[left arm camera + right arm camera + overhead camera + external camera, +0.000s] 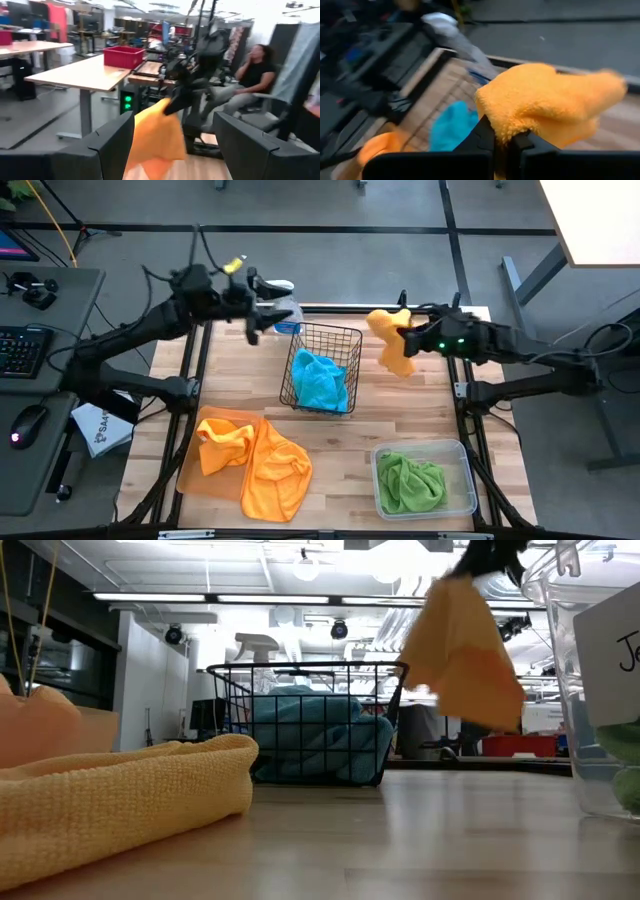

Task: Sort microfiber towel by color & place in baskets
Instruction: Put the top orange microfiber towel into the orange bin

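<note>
My right pincer (408, 332) was clamped on an orange microfiber towel (392, 340), holding it in the air just beside the black wire mesh basket (322, 367), on the side away from my left arm. From my right wrist I saw the cloth bunched over the closed fingers (487, 137). My left pincer (262, 310) hovered at the far side of that basket, near the clear spray bottle (284, 307), with its fingers apart and nothing between them.

The basket held turquoise towels (320, 382). The clear plastic tub (423, 479), nearer the front edge of the tabletop (330, 500) than the basket, held lime green towels (410, 484). The flat orange tray (192, 468), to the basket's front on my left arm's side, carried two orange towels (255, 458), one spilling off it.

I judged the step in hand to be carrying this orange cloth to its colour's place. The next move called for swinging it over the basket, toward my left pincer, handing it over and then letting go, without snagging the wire rim.
</note>
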`<action>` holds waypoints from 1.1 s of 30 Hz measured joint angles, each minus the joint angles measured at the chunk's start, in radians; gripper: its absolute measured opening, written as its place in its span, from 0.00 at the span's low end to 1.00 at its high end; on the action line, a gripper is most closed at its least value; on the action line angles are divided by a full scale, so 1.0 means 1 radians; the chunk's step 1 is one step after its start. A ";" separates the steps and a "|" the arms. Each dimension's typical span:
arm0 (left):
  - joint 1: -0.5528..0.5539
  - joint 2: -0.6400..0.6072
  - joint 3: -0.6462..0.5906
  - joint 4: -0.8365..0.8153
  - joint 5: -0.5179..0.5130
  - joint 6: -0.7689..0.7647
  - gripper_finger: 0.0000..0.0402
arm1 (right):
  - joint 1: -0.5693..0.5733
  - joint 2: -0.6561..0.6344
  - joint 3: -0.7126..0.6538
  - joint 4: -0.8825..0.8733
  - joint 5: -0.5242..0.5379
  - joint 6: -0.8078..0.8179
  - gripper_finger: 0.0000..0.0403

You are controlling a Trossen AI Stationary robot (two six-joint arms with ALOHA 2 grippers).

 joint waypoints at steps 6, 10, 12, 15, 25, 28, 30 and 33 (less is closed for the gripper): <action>-0.171 0.128 0.000 0.161 -0.083 -0.016 0.64 | 0.137 0.020 0.092 0.137 0.013 -0.164 0.00; -0.280 0.196 0.000 0.240 -0.186 0.082 0.64 | 0.227 0.037 0.114 0.316 0.019 -0.222 0.00; -0.324 0.218 0.000 0.262 -0.245 0.131 0.64 | 0.268 0.048 0.115 0.381 0.010 -0.234 0.00; -0.370 0.242 0.000 0.275 -0.297 0.175 0.64 | 0.323 0.078 0.115 0.422 -0.002 -0.266 0.00; -0.444 0.287 0.000 0.337 -0.348 0.126 0.66 | 0.389 0.237 0.115 0.587 -0.074 -0.323 0.00; -0.449 0.292 -0.002 0.327 -0.338 0.032 0.68 | 0.388 0.264 0.115 0.670 -0.098 -0.348 0.00; -0.450 0.291 -0.002 0.331 -0.304 -0.004 0.68 | 0.387 0.276 0.115 0.711 -0.127 -0.368 0.00; -0.450 0.290 -0.002 0.329 -0.233 -0.013 0.69 | 0.386 0.291 0.115 0.750 -0.155 -0.416 0.00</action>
